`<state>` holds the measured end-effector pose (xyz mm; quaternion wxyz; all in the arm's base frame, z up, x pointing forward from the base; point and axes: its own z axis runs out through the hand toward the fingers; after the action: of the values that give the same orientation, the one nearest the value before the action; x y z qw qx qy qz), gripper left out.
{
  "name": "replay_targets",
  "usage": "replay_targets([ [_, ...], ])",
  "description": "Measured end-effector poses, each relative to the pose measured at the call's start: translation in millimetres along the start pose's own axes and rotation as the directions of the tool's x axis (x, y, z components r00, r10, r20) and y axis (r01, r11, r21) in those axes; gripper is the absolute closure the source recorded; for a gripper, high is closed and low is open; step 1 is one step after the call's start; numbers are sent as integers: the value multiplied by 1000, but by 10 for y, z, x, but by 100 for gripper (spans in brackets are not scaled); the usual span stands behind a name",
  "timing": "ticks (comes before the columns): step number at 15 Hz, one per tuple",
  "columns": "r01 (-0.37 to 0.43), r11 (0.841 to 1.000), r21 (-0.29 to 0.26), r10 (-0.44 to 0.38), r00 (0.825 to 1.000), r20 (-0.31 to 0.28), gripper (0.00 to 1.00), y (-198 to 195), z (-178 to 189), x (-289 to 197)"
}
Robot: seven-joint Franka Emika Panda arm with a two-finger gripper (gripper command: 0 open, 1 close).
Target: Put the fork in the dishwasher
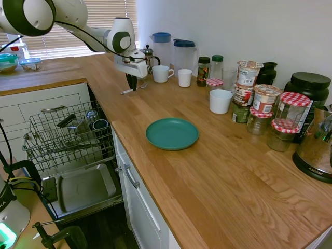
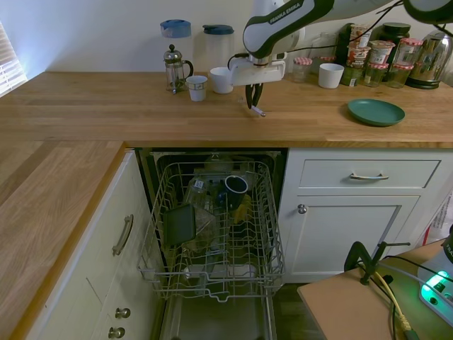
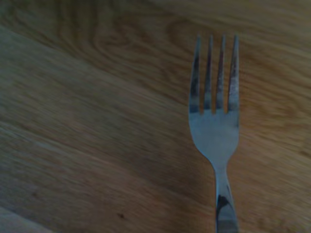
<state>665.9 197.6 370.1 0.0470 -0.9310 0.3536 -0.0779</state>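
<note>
The fork [image 1: 126, 92] is a slim silvery piece at my gripper's tips, just over the wooden counter [image 1: 207, 171] in front of the mugs. My gripper [image 1: 133, 86] points down and is shut on the fork [image 2: 259, 111], whose handle sticks out sideways; the gripper [image 2: 252, 106] also shows in the second exterior view. In the wrist view the fork [image 3: 215, 131] is sharp, tines up, against blurred wood. The dishwasher [image 1: 85, 189] stands open below the counter, its wire rack [image 2: 212, 234] pulled out and holding dishes and a dark utensil [image 1: 66, 121].
A teal plate [image 1: 172, 133] lies mid-counter. Behind the gripper stand two white mugs [image 1: 162, 73], a French press [image 2: 174, 68] and two jugs [image 1: 184, 56]. Jars [image 1: 265, 106], a white cup [image 1: 220, 100] and a kettle [image 1: 317, 148] crowd the far end.
</note>
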Motion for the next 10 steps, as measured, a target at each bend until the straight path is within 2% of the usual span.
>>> replay_targets([
  [4, -54, 998, 29, 55, 998, -27, 100, 332, -268, -296],
  [10, -157, 986, 59, 161, 985, -59, 100, 876, -555, -1144],
])
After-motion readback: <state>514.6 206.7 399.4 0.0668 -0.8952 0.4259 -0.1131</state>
